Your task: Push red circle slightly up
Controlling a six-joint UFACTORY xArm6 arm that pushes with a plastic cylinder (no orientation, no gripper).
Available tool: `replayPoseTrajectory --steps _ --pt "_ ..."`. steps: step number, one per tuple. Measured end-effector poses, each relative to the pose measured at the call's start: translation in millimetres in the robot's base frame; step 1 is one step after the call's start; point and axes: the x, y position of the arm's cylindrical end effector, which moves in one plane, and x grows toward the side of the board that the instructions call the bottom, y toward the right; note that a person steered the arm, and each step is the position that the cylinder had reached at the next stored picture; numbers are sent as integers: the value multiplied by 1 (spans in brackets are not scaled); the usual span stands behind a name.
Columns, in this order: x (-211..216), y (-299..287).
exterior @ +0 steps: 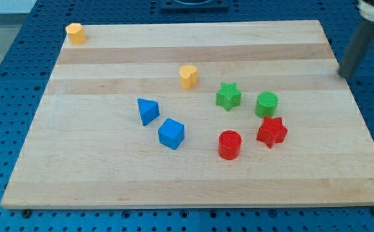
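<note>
Writing or labels cannot be made out anywhere on the blocks or the pale wooden surface [109,174]. The red plastic circle block [229,144] lies toward the view's lower middle, just beside the red star block [271,131] on its right. Above them sit the green star block [227,96] and the green circle block [266,104]. My tool is a plain dark rod that holds nothing; my tip [344,75] rests at the surface's right edge, well apart from the red circle, up and to the view's right of it.
</note>
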Motion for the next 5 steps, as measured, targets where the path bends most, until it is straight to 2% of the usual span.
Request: replayPoseTrajectory --steps 2,3,5 --pt "130 -6" --pt "166 -40" --pt "171 -163"
